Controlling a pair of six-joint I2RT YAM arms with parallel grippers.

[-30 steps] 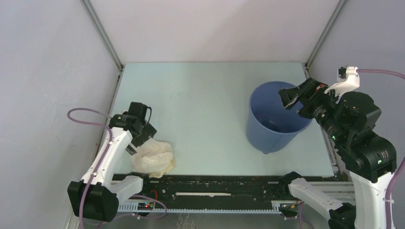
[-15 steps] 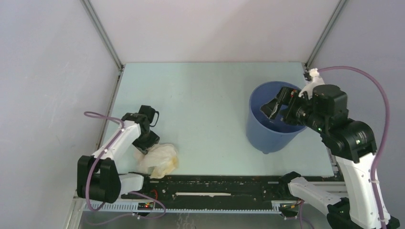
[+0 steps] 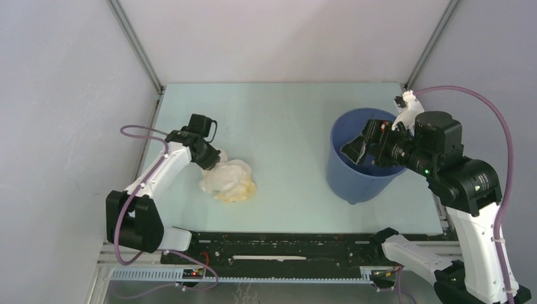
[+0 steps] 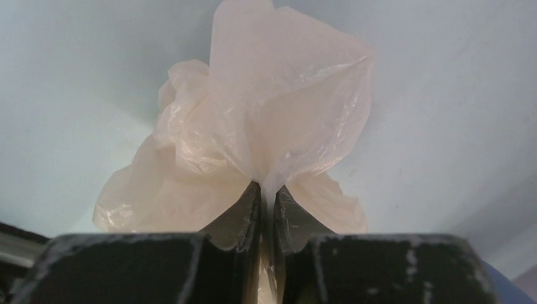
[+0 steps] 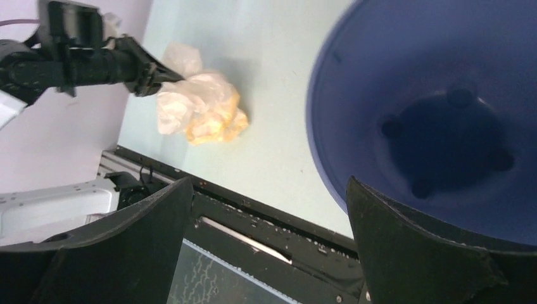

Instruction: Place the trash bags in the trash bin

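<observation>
The trash bag (image 3: 231, 180), a crumpled whitish-cream plastic bundle, lies on the pale table left of centre. My left gripper (image 3: 214, 161) is shut on a fold at the bag's upper left edge. In the left wrist view the film is pinched between the two closed fingers (image 4: 266, 190), and the rest of the bag (image 4: 278, 120) fans out ahead. The blue trash bin (image 3: 345, 174) stands upright at the right, with nothing inside (image 5: 443, 120). My right gripper (image 3: 358, 147) hovers open over the bin's near-left rim, its fingers (image 5: 269, 180) wide apart and holding nothing.
A black rail (image 3: 285, 244) runs along the table's near edge, in front of the arm bases. Grey enclosure walls stand close on the left and right. Bare table (image 3: 285, 126) lies between bag and bin.
My left gripper closed on the bag and pulled it from the front-left edge toward the table's middle. The right arm swung its open gripper down over the bin's rim.
</observation>
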